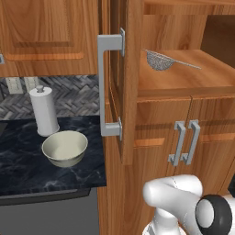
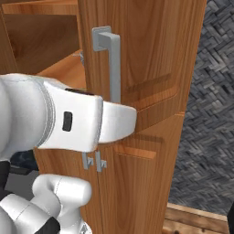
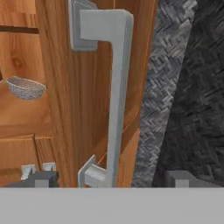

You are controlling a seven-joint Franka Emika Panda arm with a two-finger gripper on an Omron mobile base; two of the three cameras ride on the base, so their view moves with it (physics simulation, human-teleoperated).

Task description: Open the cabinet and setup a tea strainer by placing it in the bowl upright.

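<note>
- Door: you see the tall cabinet door swung out, edge-on in the left base view; the hand view shows the other, right-hand door, also swung open.
- Handle: the long grey bar runs upright on the right-hand door; in the hand view it stands between the two fingertips, nearer the left one, with its lower mount just above them.
- Gripper: your jaws stand wide apart, one dark fingertip on the left of the bar, the other on the right. Neither tip touches the bar; nothing is held.
- Strainer: it lies on the open wooden shelf behind the door, mesh basket to the left, thin handle pointing right. In the hand view it shows left of the door and above the fingertips, well apart from the jaws.
- Bowl: the cream bowl sits upright on the dark marble counter, left of the door and lower than the shelf, with nothing in it.
- Towel roll: it stands just behind the bowl, against the herringbone wall.
- Lower doors: a pair with short grey handles sits closed below the shelf.
</note>
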